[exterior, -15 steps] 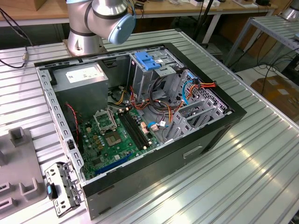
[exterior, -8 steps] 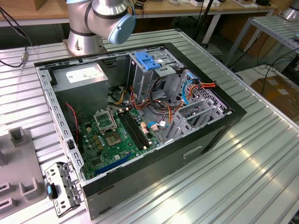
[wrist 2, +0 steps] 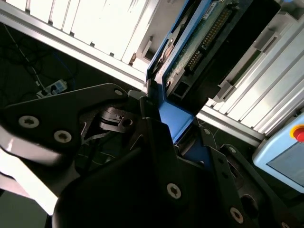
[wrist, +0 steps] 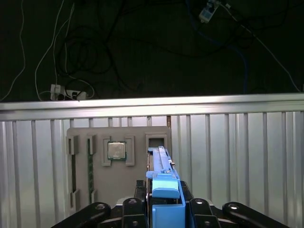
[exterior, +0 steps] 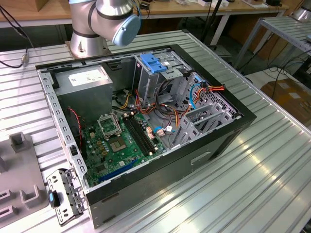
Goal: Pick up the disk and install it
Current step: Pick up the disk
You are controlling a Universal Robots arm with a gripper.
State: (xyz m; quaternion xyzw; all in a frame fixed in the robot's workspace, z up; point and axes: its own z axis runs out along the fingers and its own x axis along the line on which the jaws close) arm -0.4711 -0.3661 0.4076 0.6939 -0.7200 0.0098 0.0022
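Blue plastic marks the side rail of the disk (wrist: 161, 164), which is gripped edge-on in both wrist views. The gripper (wrist: 164, 199) is closed down to the disk's narrow thickness, and nothing else is held. In the second wrist view the green circuit-board face of the disk (wrist 2: 199, 42) is turned outward, and the rail is pinched between the black fingers (wrist 2: 156, 137). A grasp across the thin dimension is judged to have been chosen so that the broad faces and the far end are left free.

Beyond the disk's far end, a grey fixture tray (wrist: 85, 142) is laid on the ribbed counter (wrist: 237, 156). A processor chip (wrist: 116, 150) is seated in one of the tray's pockets, and an open slot (wrist: 156, 141) lies in line with the disk. Whether the disk touches the tray cannot be told. The upright slot is judged to be there so that parts are presented edge-up for such a grasp.

In the exterior view the computer case (exterior: 204, 155) is laid on its side with its panel off, so that the interior is reachable from above. The fixture tray (exterior: 19, 170) is seen at about nine o'clock of the case. Inside the case, the power supply box (exterior: 87, 85) is at eleven o'clock, the motherboard (exterior: 121, 145) at seven o'clock, and the drive cage (exterior: 204, 114) at three o'clock. The arm (exterior: 112, 19) is based at twelve o'clock.
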